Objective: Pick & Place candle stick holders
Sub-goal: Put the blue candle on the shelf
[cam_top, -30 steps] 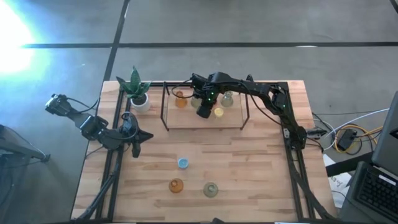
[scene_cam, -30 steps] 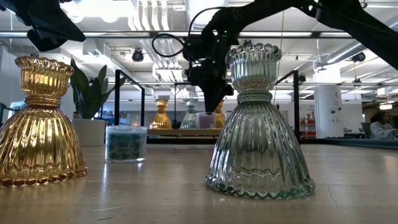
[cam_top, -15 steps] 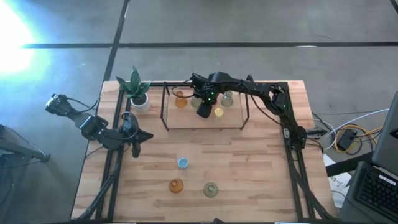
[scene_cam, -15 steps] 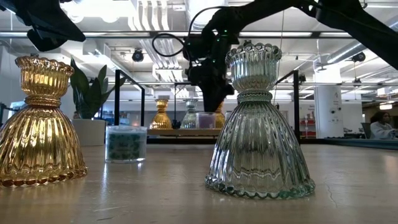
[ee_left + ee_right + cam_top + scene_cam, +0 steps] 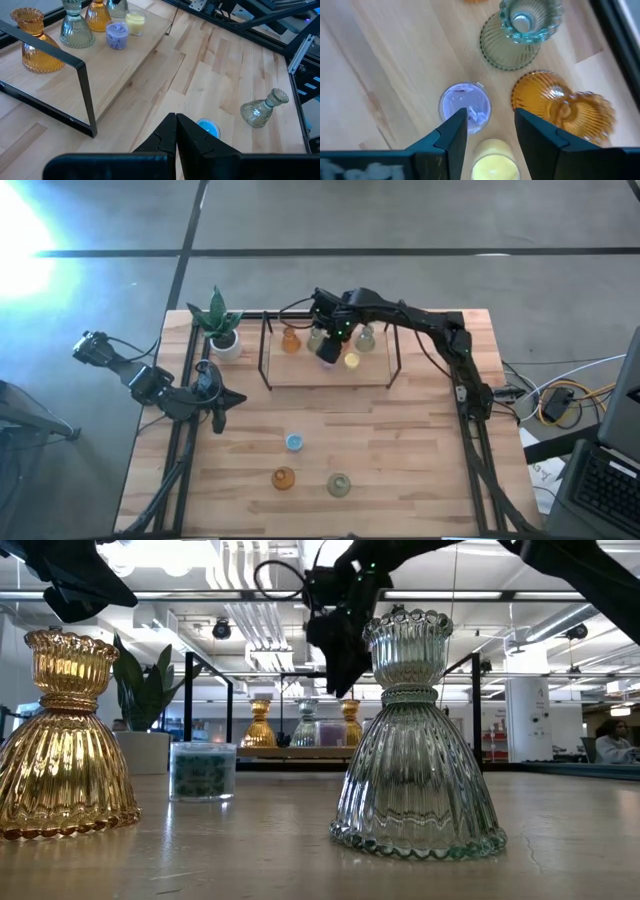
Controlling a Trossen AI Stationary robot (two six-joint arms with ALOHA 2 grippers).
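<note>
A pale wooden worktop point(image 5: 400, 440) carries a raised shelf point(image 5: 300, 370) — there the right gripper point(image 5: 487, 131) hovers, jaws parted and empty, above the purple holder point(image 5: 465, 107). The left gripper point(image 5: 176, 131) waits apart, jaws closed.

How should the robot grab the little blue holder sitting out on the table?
The blue holder is a short round cup standing upright, apart from the amber holder and green holder. Probably best to come straight down from above and pinch its round side wall with an open pincer across its width.
</note>
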